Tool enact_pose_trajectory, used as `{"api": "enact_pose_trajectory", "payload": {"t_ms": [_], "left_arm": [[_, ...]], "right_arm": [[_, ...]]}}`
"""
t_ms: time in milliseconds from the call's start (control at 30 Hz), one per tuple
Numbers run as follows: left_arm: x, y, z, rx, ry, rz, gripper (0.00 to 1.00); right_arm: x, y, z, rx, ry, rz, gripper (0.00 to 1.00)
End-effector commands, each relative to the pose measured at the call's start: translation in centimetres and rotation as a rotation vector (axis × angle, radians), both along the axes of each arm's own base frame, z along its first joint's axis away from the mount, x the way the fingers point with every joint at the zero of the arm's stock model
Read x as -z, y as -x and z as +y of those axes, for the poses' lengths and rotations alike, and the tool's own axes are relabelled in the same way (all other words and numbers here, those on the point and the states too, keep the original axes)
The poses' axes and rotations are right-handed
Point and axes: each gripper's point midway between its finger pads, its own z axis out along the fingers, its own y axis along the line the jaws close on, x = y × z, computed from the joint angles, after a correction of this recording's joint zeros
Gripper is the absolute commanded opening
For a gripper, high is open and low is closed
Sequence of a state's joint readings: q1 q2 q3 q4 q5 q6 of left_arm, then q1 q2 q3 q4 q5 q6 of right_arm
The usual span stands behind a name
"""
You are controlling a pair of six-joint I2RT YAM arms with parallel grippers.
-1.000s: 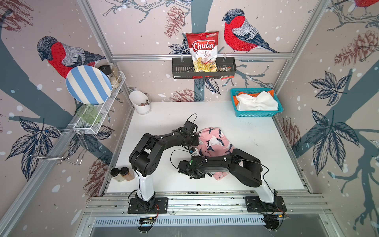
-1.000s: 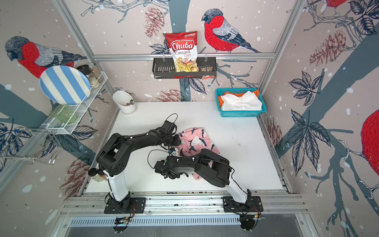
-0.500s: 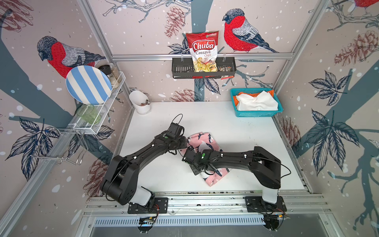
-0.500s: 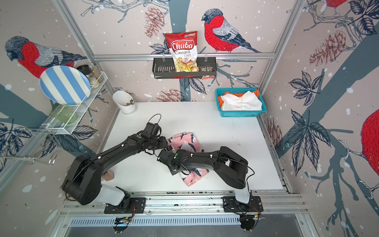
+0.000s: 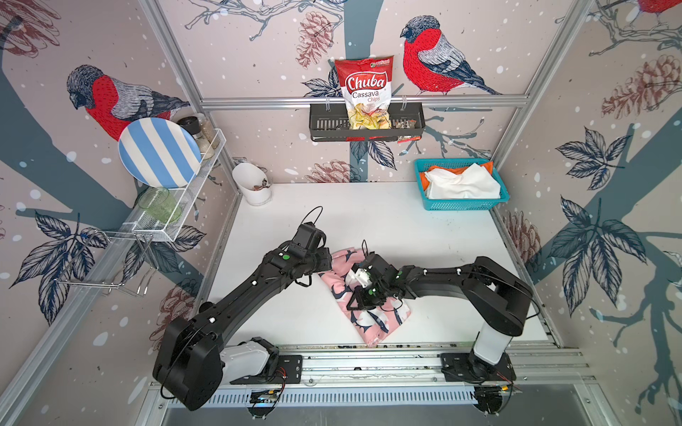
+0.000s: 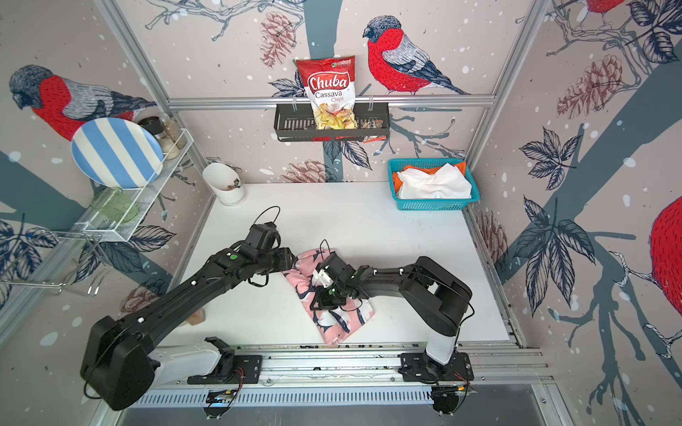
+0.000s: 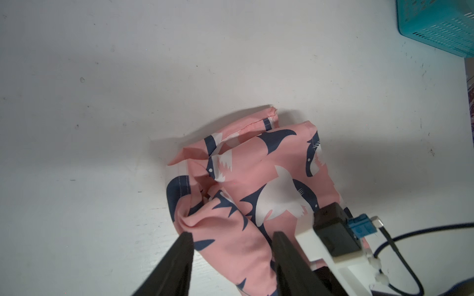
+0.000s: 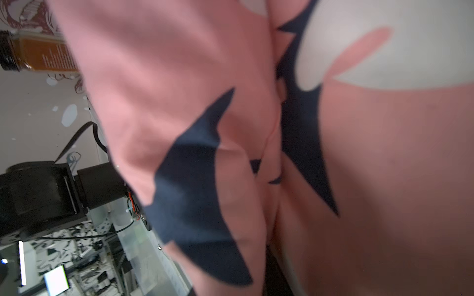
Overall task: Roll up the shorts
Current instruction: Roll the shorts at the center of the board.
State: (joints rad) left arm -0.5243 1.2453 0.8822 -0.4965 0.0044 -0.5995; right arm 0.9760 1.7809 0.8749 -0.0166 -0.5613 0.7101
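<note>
- Pink shorts (image 5: 372,317) are laid mid-table (image 5: 369,217), partly rolled.
- Left gripper (image 7: 232,234): jaws are seen apart, held above the cloth.
- Right gripper (image 5: 356,300): pressed into the cloth, its state cannot be told.
- Step judged: rolling. Next, the loose end must be gathered and turned without unravelling.

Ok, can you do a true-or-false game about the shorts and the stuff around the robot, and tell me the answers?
1. The pink shorts lie on the white table. True.
2. The chips bag lies on the table. False: it stands in the black rack on the back wall.
3. White shorts sit in the teal basket. True.
4. The left claw is far from the pink shorts. False: its jaws hover above the cloth's edge.
5. The striped plate is in the basket. False: it stands on the wire shelf.
</note>
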Motion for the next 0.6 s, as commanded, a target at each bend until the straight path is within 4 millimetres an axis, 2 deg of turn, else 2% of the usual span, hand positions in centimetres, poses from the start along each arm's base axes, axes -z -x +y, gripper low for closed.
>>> {"api": "enact_pose_trajectory", "payload": {"t_ms": [0, 133, 200, 300, 433, 567], "left_arm": [[1.6, 0.3, -1.3, 0.018, 0.023, 0.041, 0.54], [4.3, 0.0, -2.5, 0.044, 0.021, 0.092, 0.51], [5.7, -0.4, -2.9, 0.057, 0.005, 0.11, 0.43], [7.7, -0.7, -2.6, 0.053, -0.045, 0.144, 0.31], [9.6, -1.2, -2.6, 0.056, -0.09, 0.175, 0.29], [10.5, -1.6, -2.9, 0.074, -0.109, 0.195, 0.29]], "right_arm": [[0.3, -0.5, -0.3, 0.005, -0.026, 0.033, 0.19], [2.4, -1.2, -2.3, 0.028, 0.057, 0.025, 0.27], [2.9, -1.3, -3.2, 0.037, 0.094, 0.008, 0.32], [2.5, -2.0, -4.0, 0.06, 0.155, -0.051, 0.43], [0.5, -3.6, -5.7, 0.092, 0.355, -0.258, 0.57], [-3.1, -4.1, -6.6, 0.114, 0.528, -0.463, 0.66]]}}
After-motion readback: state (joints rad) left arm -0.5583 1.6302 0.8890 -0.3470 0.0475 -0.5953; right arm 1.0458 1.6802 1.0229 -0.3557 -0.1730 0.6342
